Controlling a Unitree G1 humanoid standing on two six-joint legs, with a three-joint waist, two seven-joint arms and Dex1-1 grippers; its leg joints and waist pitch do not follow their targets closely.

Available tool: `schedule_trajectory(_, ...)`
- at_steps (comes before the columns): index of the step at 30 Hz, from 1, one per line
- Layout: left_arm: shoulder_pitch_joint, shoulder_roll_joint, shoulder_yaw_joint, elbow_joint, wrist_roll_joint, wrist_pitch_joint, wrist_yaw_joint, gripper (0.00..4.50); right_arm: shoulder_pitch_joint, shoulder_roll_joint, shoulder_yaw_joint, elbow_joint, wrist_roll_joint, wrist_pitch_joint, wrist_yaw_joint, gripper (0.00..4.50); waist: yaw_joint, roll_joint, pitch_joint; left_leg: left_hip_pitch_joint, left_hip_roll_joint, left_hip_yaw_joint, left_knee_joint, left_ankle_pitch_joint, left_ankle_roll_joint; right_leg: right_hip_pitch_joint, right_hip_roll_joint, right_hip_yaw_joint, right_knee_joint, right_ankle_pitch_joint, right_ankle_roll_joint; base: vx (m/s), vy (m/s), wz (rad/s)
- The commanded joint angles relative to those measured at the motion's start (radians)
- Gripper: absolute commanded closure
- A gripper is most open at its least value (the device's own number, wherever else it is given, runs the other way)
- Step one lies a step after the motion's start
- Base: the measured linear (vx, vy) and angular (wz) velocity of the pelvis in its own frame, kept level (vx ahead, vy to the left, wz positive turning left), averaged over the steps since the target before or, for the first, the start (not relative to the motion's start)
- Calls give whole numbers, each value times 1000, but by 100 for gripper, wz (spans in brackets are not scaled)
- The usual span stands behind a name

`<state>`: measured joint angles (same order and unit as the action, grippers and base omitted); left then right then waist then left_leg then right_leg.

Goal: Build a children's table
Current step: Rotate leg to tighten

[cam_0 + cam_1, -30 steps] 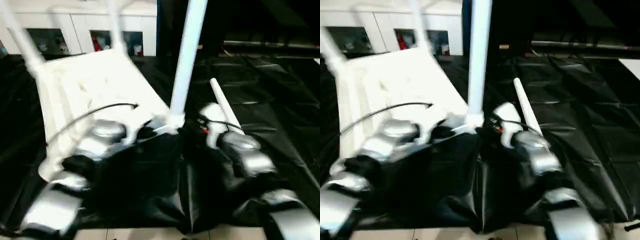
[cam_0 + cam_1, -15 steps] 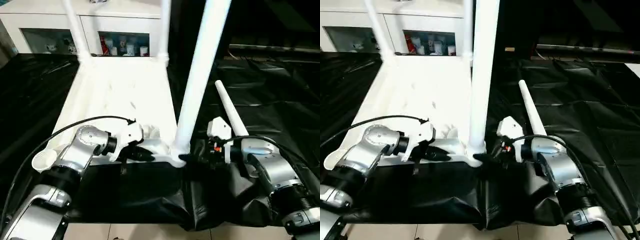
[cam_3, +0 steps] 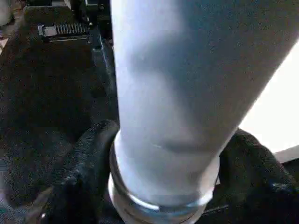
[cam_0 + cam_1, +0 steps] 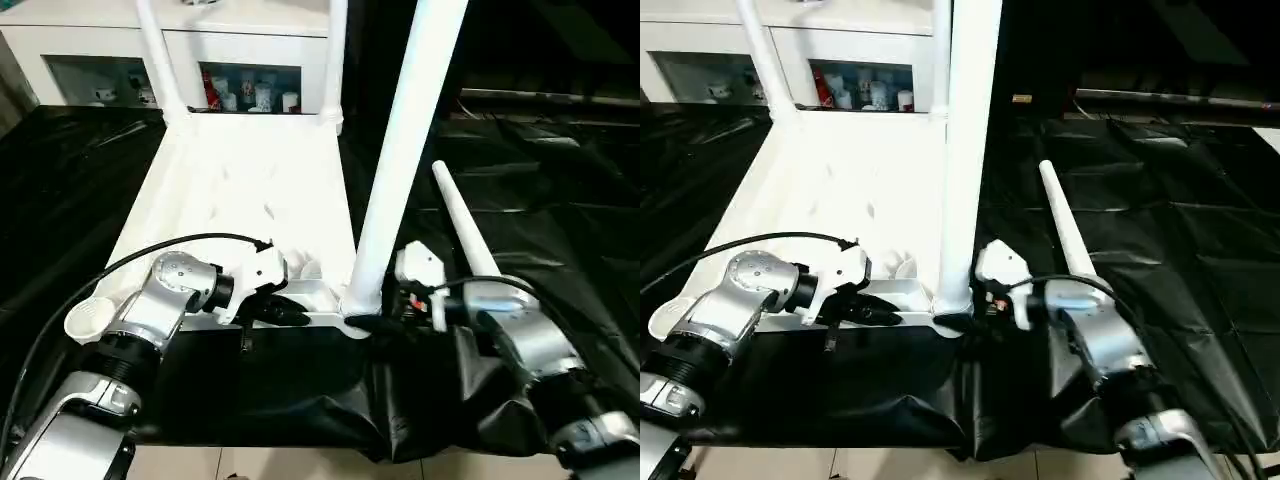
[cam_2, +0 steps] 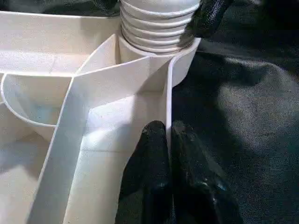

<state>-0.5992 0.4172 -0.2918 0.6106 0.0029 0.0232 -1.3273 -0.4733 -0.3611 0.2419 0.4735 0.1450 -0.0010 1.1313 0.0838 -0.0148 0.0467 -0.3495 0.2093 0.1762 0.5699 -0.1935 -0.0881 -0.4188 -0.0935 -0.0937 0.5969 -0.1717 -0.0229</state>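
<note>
The right tool [image 3: 163, 186] straddles the upright leg [image 4: 400, 160] at its base.

The upside-down tabletop [image 4: 250, 190] is white, and so are its long legs [image 4: 405, 150]. One more white leg [image 4: 462, 225] lies on the shiny black sheet [image 4: 560, 200]. The arms are silver, with black end effector fingers [image 5: 154, 172]. The cabinet [image 4: 110, 40] at the upper left is white.

We see a black, creased sheet [image 4: 560, 190] spread over the floor. At the far side stands a white cabinet [image 4: 120, 45] with glass doors; small figures and cups [image 4: 255, 98] sit behind the glass. Pale floor tiles [image 4: 890, 465] show along the sheet's near edge.
</note>
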Motion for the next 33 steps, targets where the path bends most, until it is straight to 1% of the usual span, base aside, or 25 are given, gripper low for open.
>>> schedule_trajectory(1, 4, -18, 3, -23, -38, -8, -26, 450, -17, 0, -9, 10, -14, -4, -11, 160, -4, -9, -66, -4, 19, 7, -51, -106, 74, 71, -46, 52, -51, -121, -220, 0, 0, 0)
schedule_trajectory(4, 5, -16, 4, -21, -36, -8, -24, 450, -14, 0, -8, 9, -9, -3, -9, 175, -3, -9, -67, -5, 18, 7, -49, -96, 80, 73, -45, 52, -49, -111, -220, 0, 0, 0)
schedule_trajectory(10, 6, -16, 4, -16, -33, -8, -20, 450, -8, 6, -8, 26, -11, -10, -17, 176, -3, -7, -68, -5, 18, 7, -47, -88, 84, 73, -45, 51, -46, -93, -229, 0, 0, 0)
schedule_trajectory(11, 2, -24, 9, -5, -26, -7, 9, 450, -9, 17, -21, 50, -14, 6, -56, 177, -3, -7, -68, -5, 18, 7, -46, -89, 83, 73, -44, 51, -46, -94, -228, 0, 0, 0)
schedule_trajectory(12, -8, -39, 20, 22, -9, -6, 75, 450, -14, 38, -42, 94, -22, 26, -131, 177, -5, -5, -67, -5, 18, 7, -47, -93, 80, 71, -44, 52, -47, -100, -229, 0, 0, 0)
schedule_trajectory(13, -12, -44, 23, 29, -4, -5, 94, 450, -15, 43, -48, 106, -25, 31, -152, 177, -7, -5, -65, -4, 17, 6, -49, -112, 67, 71, -46, 51, -53, -134, -223, 0, 0, 0)
schedule_trajectory(14, -20, -54, 25, 49, 14, 1, 143, 450, -18, 59, -63, 138, -33, 38, -216, 178, -12, -6, -63, -5, 17, 4, -51, -138, 49, 71, -46, 51, -57, -184, -209, 0, 0, 0)
schedule_trajectory(15, -26, -64, 27, 64, 27, 6, 184, 450, -20, 73, -76, 162, -39, 45, -269, 178, -15, -7, -62, -3, 15, 4, -52, -154, 42, 70, -46, 50, -62, -215, -202, 0, 0, 0)
schedule_trajectory(16, -34, -82, 36, 81, 30, 20, 228, 450, -22, 95, -89, 188, -46, 52, -339, 178, -21, -9, -59, -1, 13, 3, -53, -181, 30, 68, -46, 49, -69, -281, -180, 0, 0, 0)
schedule_trajectory(17, -39, -95, 43, 92, 30, 29, 256, 450, -22, 109, -98, 203, -51, 57, -382, 178, -26, -10, -59, -3, 13, 3, -54, -185, 25, 69, -47, 49, -71, -308, -172, 0, 0, 0)
schedule_trajectory(18, -44, -117, 50, 100, 31, 45, 296, 450, -25, 137, -114, 224, -51, 72, -454, 178, -32, -11, -57, -1, 11, 1, -55, -210, 14, 66, -47, 47, -82, -393, -139, 0, 0, 0)
schedule_trajectory(20, -53, -149, 53, 112, 40, 69, 356, 450, -32, 181, -135, 257, -51, 85, -556, 178, -36, -10, -53, 0, 10, 0, -56, -226, 12, 60, -47, 45, -89, -441, -120, 0, 0, 0)
schedule_trajectory(21, -63, -174, 56, 126, 50, 92, 417, 450, -40, 210, -143, 277, -53, 88, -617, 178, -40, -10, -51, 1, 7, -3, -57, -248, 10, 60, -47, 41, -95, -496, -100, 0, 0, 0)
schedule_trajectory(22, -74, -198, 61, 142, 59, 113, 476, 450, -51, 238, -149, 298, -57, 84, -669, 178, -48, -8, -50, 8, 5, -5, -55, -285, 8, 54, -46, 38, -106, -558, -78, 0, 0, 0)
schedule_trajectory(23, -82, -216, 66, 154, 62, 125, 511, 450, -60, 258, -152, 313, -60, 76, -701, 178, -48, -8, -50, 8, 5, -5, -55, -285, 8, 54, -46, 38, -106, -558, -78, 0, 0, 0)
schedule_trajectory(24, -88, -232, 72, 164, 64, 134, 545, 450, -69, 275, -152, 327, -65, 69, -728, 178, -52, -9, -50, 9, 5, -7, -57, -295, 9, 54, -47, 36, -111, -571, -70, 0, 0, 0)
schedule_trajectory(25, -101, -258, 81, 184, 68, 142, 598, 450, -87, 305, -152, 355, -73, 56, -769, 178, -54, -8, -51, 7, 5, -8, -58, -291, 9, 54, -46, 36, -109, -562, -72, 0, 0, 0)
schedule_trajectory(27, -108, -277, 78, 194, 76, 143, 622, 450, -108, 337, -155, 385, -80, 26, -803, 178, -55, -10, -55, 5, 3, -8, -58, -282, 15, 56, -45, 37, -106, -531, -77, 0, 0, 0)
schedule_trajectory(28, -108, -277, 78, 194, 76, 142, 622, 450, -108, 337, -155, 386, -79, 25, -803, 143, -54, -8, -57, 2, 6, -9, -61, -267, 22, 59, -46, 40, -102, -492, -87, 0, 0, 0)
schedule_trajectory(29, -110, -278, 74, 196, 82, 137, 623, 450, -114, 345, -159, 394, -75, 20, -801, 143, -53, -6, -58, 3, 7, -8, -61, -260, 26, 59, -46, 41, -100, -467, -95, 0, 0, 0)
schedule_trajectory(30, -110, -274, 68, 193, 86, 130, 615, 450, -121, 354, -177, 401, -55, 9, -789, 108, -52, -10, -61, 1, 8, -5, -60, -244, 39, 61, -44, 44, -92, -399, -121, 0, 0, 0)
schedule_trajectory(31, -107, -260, 64, 187, 86, 110, 595, 450, -126, 351, -187, 398, -41, 11, -765, 106, -51, -12, -62, 0, 6, -3, -59, -234, 49, 64, -44, 45, -89, -375, -132, 0, 0, 0)
schedule_trajectory(32, -105, -255, 61, 183, 84, 99, 582, 450, -127, 348, -189, 395, -37, 11, -753, 99, -51, -11, -62, -2, 7, -3, -58, -228, 53, 65, -45, 45, -88, -368, -135, 0, 0, 0)
schedule_trajectory(33, -105, -255, 61, 183, 84, 99, 582, 450, -127, 348, -189, 395, -37, 11, -753, 87, -50, -14, -61, -3, 7, -2, -58, -226, 56, 66, -45, 45, -88, -367, -136, 0, 0, 0)
